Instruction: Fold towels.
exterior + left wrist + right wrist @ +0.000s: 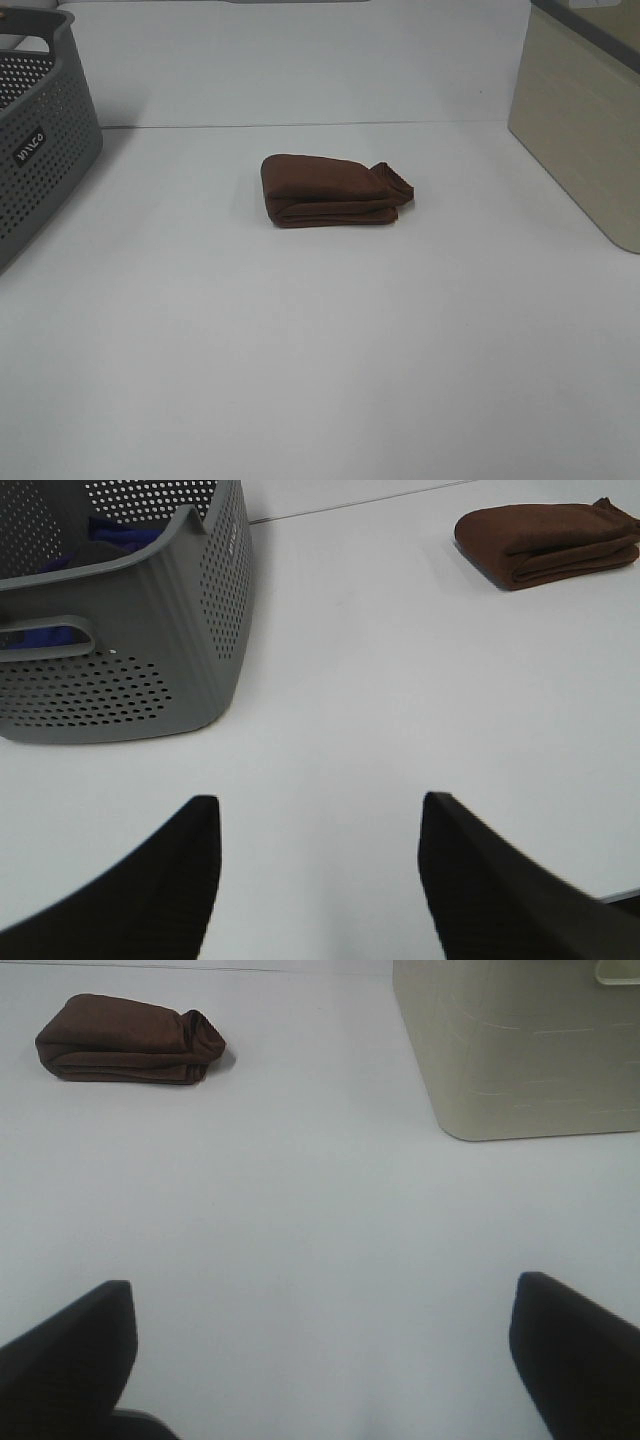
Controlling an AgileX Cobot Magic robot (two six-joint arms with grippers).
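Observation:
A brown towel (335,190) lies folded into a compact bundle on the white table, a little behind the middle. It also shows in the left wrist view (552,542) and in the right wrist view (125,1038). Neither arm shows in the exterior view. My left gripper (320,825) is open and empty, well short of the towel, beside the grey basket. My right gripper (320,1305) is open wide and empty, well short of the towel, near the beige bin.
A grey perforated basket (40,140) stands at the left edge; in the left wrist view (215,630) it holds blue cloth (115,535). A beige bin (585,130) stands at the right edge and shows in the right wrist view (520,1050).

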